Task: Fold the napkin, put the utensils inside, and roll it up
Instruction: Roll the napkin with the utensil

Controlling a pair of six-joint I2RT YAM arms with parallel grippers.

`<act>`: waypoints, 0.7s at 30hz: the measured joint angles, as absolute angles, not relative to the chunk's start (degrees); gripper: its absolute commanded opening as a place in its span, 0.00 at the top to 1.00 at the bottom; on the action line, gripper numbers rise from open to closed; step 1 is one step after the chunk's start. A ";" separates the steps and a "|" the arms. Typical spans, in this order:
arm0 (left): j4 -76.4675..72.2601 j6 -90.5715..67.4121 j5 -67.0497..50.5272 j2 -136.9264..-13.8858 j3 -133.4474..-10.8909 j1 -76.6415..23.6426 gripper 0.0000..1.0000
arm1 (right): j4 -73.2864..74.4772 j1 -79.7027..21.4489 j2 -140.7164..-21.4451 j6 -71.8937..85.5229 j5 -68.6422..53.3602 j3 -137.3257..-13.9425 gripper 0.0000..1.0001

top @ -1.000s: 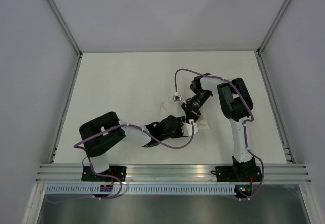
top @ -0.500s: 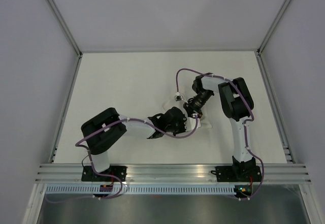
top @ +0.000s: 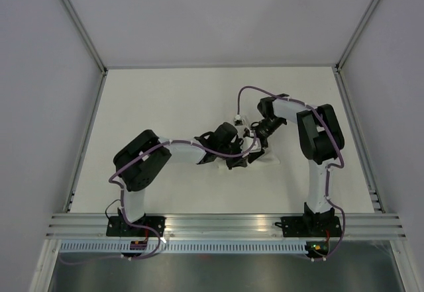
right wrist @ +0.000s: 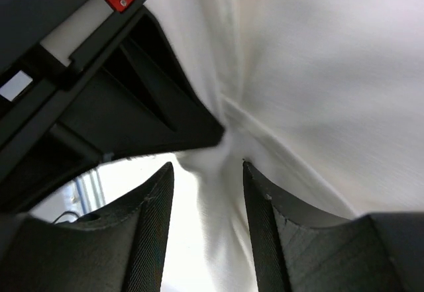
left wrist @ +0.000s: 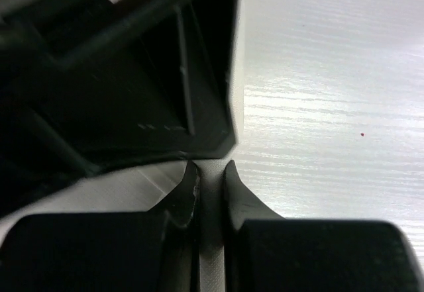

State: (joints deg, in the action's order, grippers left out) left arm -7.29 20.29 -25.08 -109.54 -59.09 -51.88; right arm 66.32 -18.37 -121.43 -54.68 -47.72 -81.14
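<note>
A: status? start from the bases.
B: Near edge: alu rail, both bases bolted on it. L arm has its elbow bent on the left side and its forearm runs right toward mid-table. R arm goes straight up-table from its base, then its forearm cuts back left. Purple cables are looped along both.
A: grippers?
B: They meet nose to nose, just right of table ctr. L gripper: jaws pressed nearly together w/ a thin strip of white cloth pinched between, so it's clamped on the napkin. R gripper: jaws stand apart. A bunched ridge of cloth sits in the gap, neither side squeezing it afaict, so it's gripping nothing.
A: napkin pos?
B: On the table, under and between the two grippers, mid-depth, right of ctr. Top cam hides most of it; only small white bits show right of the grippers, along their near side and just behind them. R wrist cam: cloth fills the upper right, gathered into creases that run to the pinch pt at the L gripper's tip. L wrist cam: R gripper's black body is right in front, touching or just off, can't tell which. Wood-grain top shows to the right.
A: beyond that?
B: Far half of the table, then grey enclosure walls w/ alu corner posts.
</note>
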 measured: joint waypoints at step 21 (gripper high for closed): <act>-18.72 5.32 -45.63 -114.08 -56.27 -43.29 0.98 | 24.18 -12.95 -78.04 -49.45 -38.50 -43.31 0.40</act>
